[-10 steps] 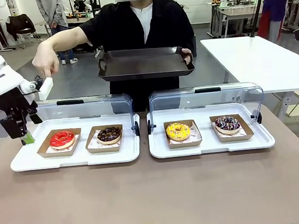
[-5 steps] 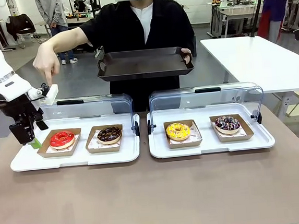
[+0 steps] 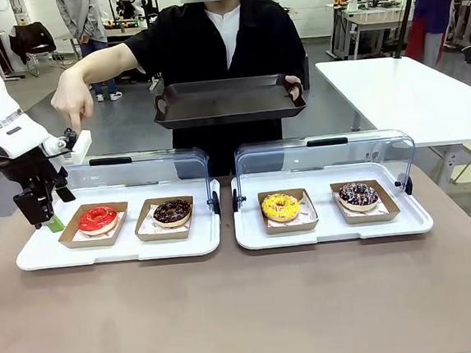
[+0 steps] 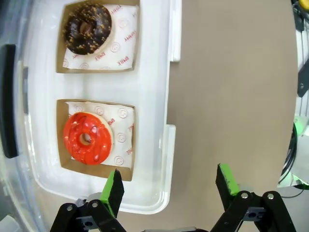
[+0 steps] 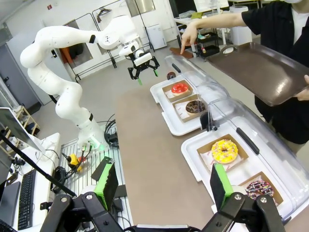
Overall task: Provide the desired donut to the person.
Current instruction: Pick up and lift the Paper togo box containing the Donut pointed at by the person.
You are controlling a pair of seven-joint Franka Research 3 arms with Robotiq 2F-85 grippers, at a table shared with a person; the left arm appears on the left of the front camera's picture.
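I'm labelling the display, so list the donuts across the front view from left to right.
red-glazed ring donut → chocolate-glazed donut with orange crumbs → yellow-iced donut with coloured sprinkles → dark-glazed donut with white and coloured sprinkles

A grey floor (image 3: 132,124) spreads at mid-frame, a white table (image 3: 401,92) at right, a dark chair (image 3: 34,39) upper left

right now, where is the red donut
Front view: the red donut sits in its cardboard holder at the left end of the left white tray, beside the chocolate donut, with the open left claw just left of it.
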